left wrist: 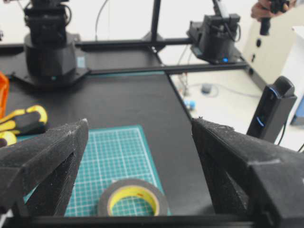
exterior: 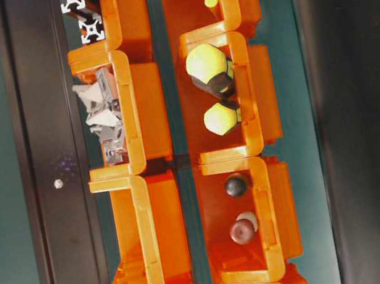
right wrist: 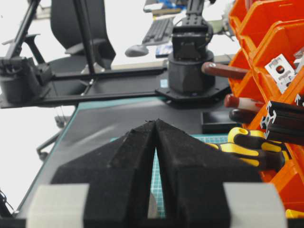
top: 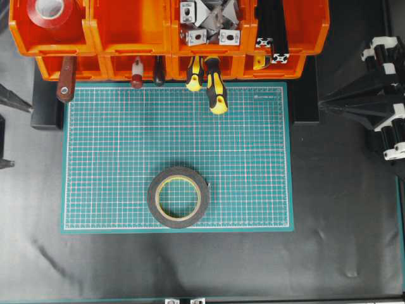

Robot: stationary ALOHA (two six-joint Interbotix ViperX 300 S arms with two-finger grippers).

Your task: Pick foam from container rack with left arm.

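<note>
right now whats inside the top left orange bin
A red tape roll with a white core sits inside the top-left bin of the rack. The picture edge cuts off the bin's back, so anything there is hidden.

Foam (top: 178, 197) flat on the mat (top: 114, 158), near its front edge, well apart from the container rack (top: 126, 38) along the back edge. Tape roll (top: 53, 11) in the rack's far-left bin; screwdriver handles (top: 212, 85) overhanging the mat.
</note>
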